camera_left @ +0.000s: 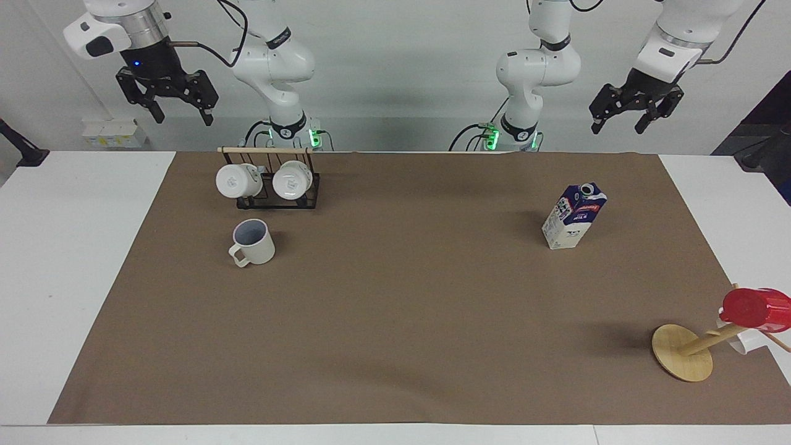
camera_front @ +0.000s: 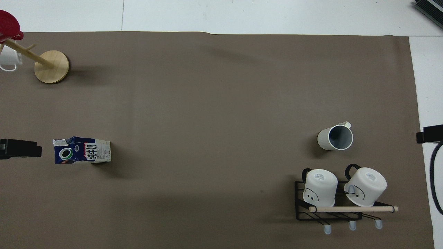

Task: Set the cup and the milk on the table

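Above the table, only the facing view shows the left hand and right hand spread, released.

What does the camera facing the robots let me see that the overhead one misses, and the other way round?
Only the facing view shows much of the arms and both grippers raised and open: the right gripper and the left gripper, each holding nothing.

Only the overhead view looks straight down into the cup's bluish-grey inside and shows the face marks on the two hanging mugs.

Both show the cup upright on the brown mat beside the mug rack, the milk standing toward the left arm's end, and the wooden stand carrying a red cup.
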Available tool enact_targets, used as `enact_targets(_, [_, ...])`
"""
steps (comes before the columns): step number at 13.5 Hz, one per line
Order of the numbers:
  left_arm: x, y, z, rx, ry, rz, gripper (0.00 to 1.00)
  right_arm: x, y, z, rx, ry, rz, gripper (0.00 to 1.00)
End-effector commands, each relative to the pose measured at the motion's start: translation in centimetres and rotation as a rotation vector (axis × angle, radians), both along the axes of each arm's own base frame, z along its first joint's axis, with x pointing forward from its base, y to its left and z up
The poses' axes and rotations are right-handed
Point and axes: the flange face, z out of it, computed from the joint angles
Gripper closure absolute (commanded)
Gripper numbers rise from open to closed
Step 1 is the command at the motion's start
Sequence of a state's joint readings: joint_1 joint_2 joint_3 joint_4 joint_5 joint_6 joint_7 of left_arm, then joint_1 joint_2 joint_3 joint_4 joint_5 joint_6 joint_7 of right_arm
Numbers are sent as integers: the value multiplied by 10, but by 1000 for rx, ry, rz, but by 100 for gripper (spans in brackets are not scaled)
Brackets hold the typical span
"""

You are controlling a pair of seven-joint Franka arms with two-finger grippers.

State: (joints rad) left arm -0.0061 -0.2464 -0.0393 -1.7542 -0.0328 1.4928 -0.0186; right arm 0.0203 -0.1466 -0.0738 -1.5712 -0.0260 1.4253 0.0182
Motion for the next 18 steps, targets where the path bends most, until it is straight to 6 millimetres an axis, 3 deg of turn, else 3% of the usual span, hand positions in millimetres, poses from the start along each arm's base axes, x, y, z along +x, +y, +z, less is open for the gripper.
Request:
enact_targets(1, [-1,3,5,13,8,12,0,-8,-1,4,11,-2,-11,0])
enact_targets(6, [-1,3,5,13,8,12,0,-7,2,7,9,-20,-8,0])
enact_targets(10, [-1,2,5,13,8,10,0,-3,3,-2,7,-21,-14,0])
enact_targets(13, [-1,2,5,13,8,10,0,15,8,-37,8,-37,8,0])
enact_targets(16, [-1,2,5,13,8,10,0,32,35,-68,5,-50,60,0])
enact_targets(18, [-1,2,5,13,8,10,0,42,47,-102,5,-33,79,0])
